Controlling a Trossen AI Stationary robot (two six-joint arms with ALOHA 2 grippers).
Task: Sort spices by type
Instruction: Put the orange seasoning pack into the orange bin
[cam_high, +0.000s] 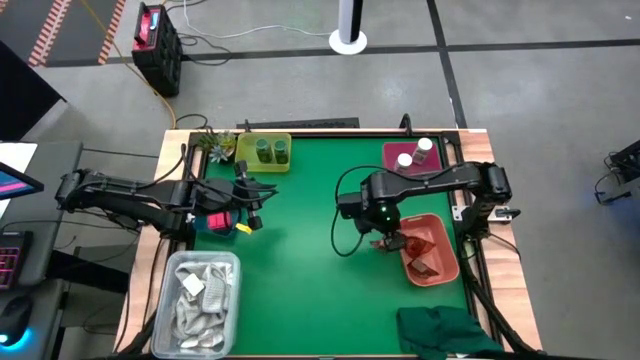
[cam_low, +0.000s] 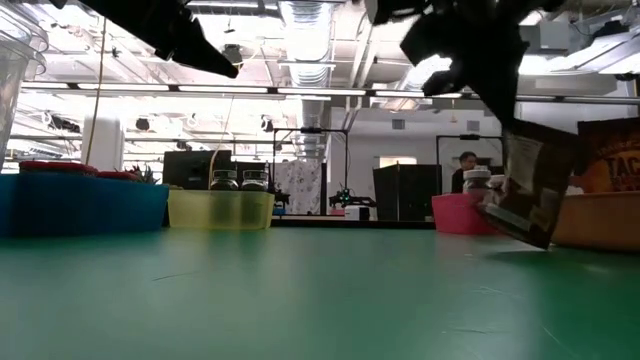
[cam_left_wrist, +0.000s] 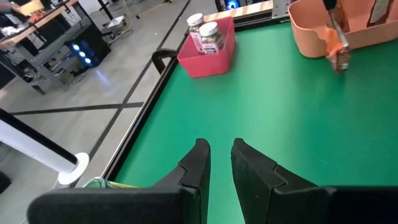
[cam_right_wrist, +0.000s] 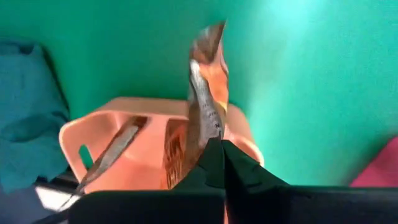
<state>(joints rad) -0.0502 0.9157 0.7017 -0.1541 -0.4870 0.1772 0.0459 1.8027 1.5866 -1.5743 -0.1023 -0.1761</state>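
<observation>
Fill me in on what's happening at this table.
Two robot arms are sorting spices into bins. The right gripper is shut on a brown sachet, holding it by the rim of the orange bin, which already has sachets in it. The left gripper hangs over the blue bin holding nothing. Two green jars sit in the yellow bin, and two white-capped bottles in the pink bin.

The only readable lettering is "TAC", in pale capitals cut off by the picture's edge, on a brown sachet (cam_low: 607, 160) standing in the orange bin (cam_low: 598, 222) in the low view; other labels are illegible.
</observation>
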